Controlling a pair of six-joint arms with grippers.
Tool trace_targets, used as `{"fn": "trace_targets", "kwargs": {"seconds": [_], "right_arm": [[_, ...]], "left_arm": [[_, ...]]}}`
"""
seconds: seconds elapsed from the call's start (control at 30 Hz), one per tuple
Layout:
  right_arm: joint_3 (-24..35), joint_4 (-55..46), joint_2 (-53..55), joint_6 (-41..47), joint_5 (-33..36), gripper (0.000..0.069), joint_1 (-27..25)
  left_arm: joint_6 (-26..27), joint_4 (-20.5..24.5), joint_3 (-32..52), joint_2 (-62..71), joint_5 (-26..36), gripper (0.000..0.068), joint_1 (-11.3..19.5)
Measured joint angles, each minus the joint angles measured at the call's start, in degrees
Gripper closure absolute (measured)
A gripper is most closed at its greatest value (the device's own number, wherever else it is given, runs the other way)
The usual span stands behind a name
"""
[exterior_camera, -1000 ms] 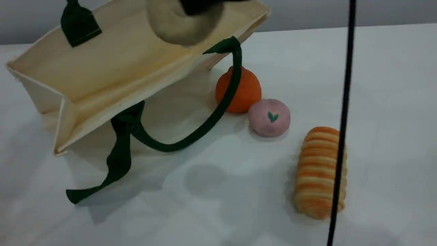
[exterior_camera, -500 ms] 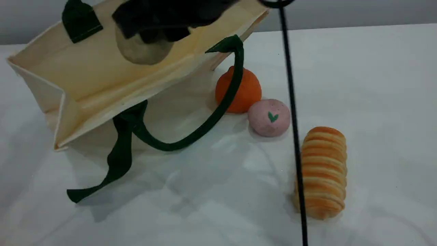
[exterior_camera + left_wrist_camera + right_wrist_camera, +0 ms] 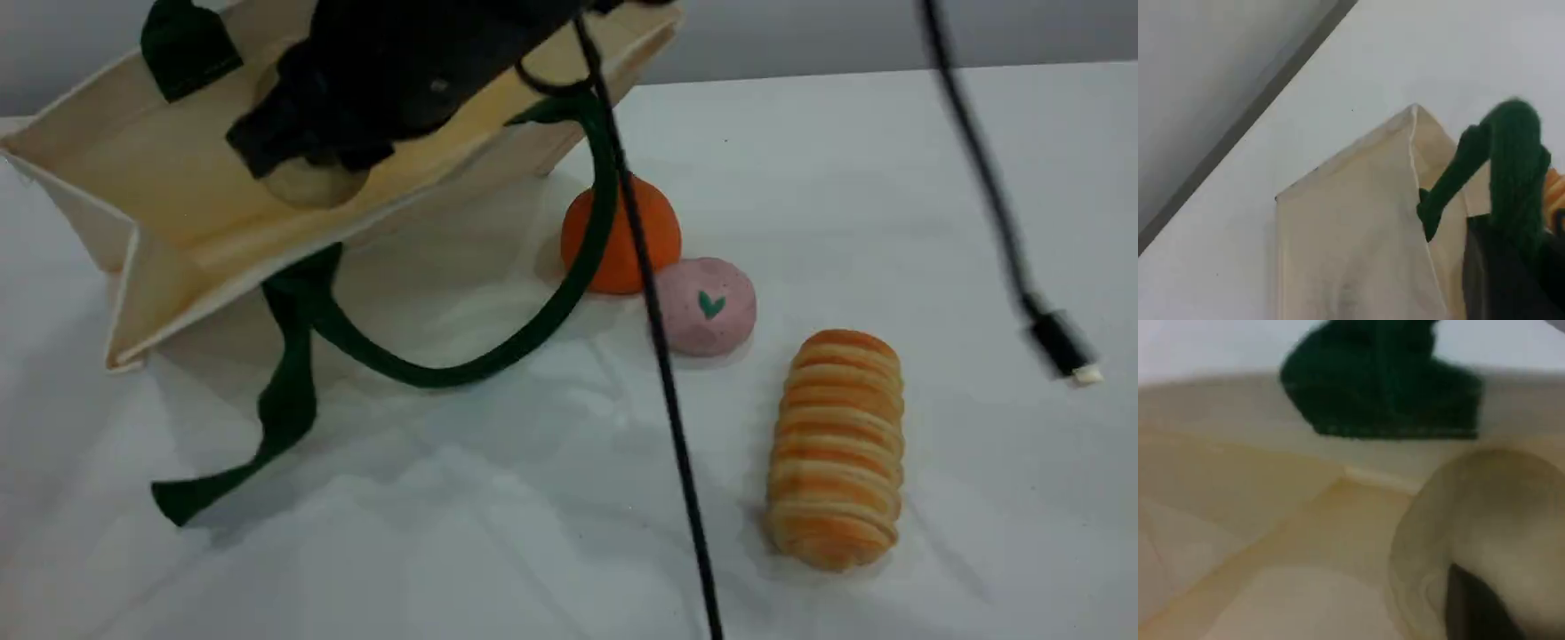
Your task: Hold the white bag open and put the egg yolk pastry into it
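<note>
Right gripper (image 3: 302, 147) reaches into the open mouth of the white bag (image 3: 178, 196), clamped on the egg yolk pastry (image 3: 311, 185). The pastry sits just under its fingertips, inside the bag. Left gripper (image 3: 1501, 273) is closed on the green handle (image 3: 1511, 153). The bag is tipped on the worktop (image 3: 889, 178).

Setting. A white table (image 3: 933, 178) fills most of the scene view. Its surface shows shallow creases and a faint sheen toward the near side. Behind its far edge stands a plain grey wall (image 3: 845, 36). The light is soft and diffuse, casting pale, blurred shadows on the tabletop. In the left wrist view a darker grey strip (image 3: 1248, 123) runs between the white surface and the grey background.
</note>
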Motion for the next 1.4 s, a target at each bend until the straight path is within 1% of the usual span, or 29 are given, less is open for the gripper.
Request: {"fn": "trace_targets", "kwargs": {"seconds": [0.13, 0.17, 0.2, 0.23, 0.3, 0.37, 0.43, 0.47, 0.5, 0.57, 0.67, 0.8, 0.87, 1.0, 1.1, 1.17, 1.4], "right_arm": [[-2.8, 0.0, 2.9, 0.1, -0.3, 0.0524, 0.0], [-3.0, 0.0, 3.0, 0.1, -0.4, 0.0515, 0.0], [-3.3, 0.1, 3.0, 0.2, -0.4, 0.0492, 0.0], [-3.5, 0.1, 3.0, 0.2, -0.8, 0.0454, 0.0], [-3.7, 0.5, 3.0, 0.5, -1.0, 0.0352, 0.0], [-3.7, 1.7, 2.8, 0.6, -1.0, 0.0218, -0.1], [-3.7, 3.1, 2.5, 0.6, 0.4, 0.0105, -0.1], [-3.7, 3.2, 2.1, 0.6, 1.6, 0.0060, -0.1], [-3.7, 2.7, 1.8, 0.4, 2.5, 0.0033, -0.1], [-3.7, 1.5, 0.8, 0.4, 4.9, 0.0011, -0.5], [-3.7, -0.8, -1.6, 0.4, 8.9, 0.0023, -1.5], [-3.7, -4.9, -6.1, 1.2, 17.9, 0.0099, -4.7], [-3.7, -6.0, -8.4, 2.3, 23.7, 0.0141, -6.7], [-3.7, -8.7, -12.5, 5.4, 33.0, 0.0195, -11.1], [-3.7, -10.8, -15.2, 8.2, 35.7, 0.0208, -15.1], [-3.7, -12.1, -16.9, 9.5, 35.8, 0.0209, -17.9], [-3.7, -13.1, -23.3, 9.5, 36.0, 0.0209, -29.7]], "left_arm": [[0.0, 0.0, 0.0, 0.0, 0.0, 0.0579, 0.0], [0.0, 0.1, 0.0, 0.0, 0.0, 0.0579, 0.0], [0.0, 0.1, 0.0, 0.0, 0.0, 0.0579, 0.0], [0.0, 0.1, 0.0, 0.0, 0.0, 0.0579, 0.0], [0.0, 0.1, 0.0, 0.0, 0.0, 0.0579, 0.0], [0.0, 0.2, 0.0, 0.0, 0.0, 0.0579, 0.0], [0.0, 0.3, 0.0, 0.0, 0.1, 0.0579, 0.0], [0.0, 0.3, 0.0, 0.0, 0.1, 0.0579, 0.0], [0.0, 0.3, 0.0, 0.0, 0.1, 0.0579, 0.0], [0.0, 0.3, 0.0, 0.0, 0.1, 0.0579, 0.0], [0.0, 0.3, 0.0, 0.0, 0.1, 0.0579, 0.0], [0.0, 0.3, 0.0, 0.0, 0.1, 0.0579, 0.0], [0.1, 0.3, 0.0, 0.0, 0.1, 0.0579, 0.0], [0.1, 0.3, 0.0, 0.0, 0.1, 0.0579, 0.0], [0.1, 0.2, 0.0, 0.0, 0.1, 0.0579, 0.0], [0.1, 0.2, 0.0, 0.0, 0.1, 0.0579, 0.0], [0.1, 0.2, 0.0, 0.0, 0.1, 0.0579, 0.0]]}}
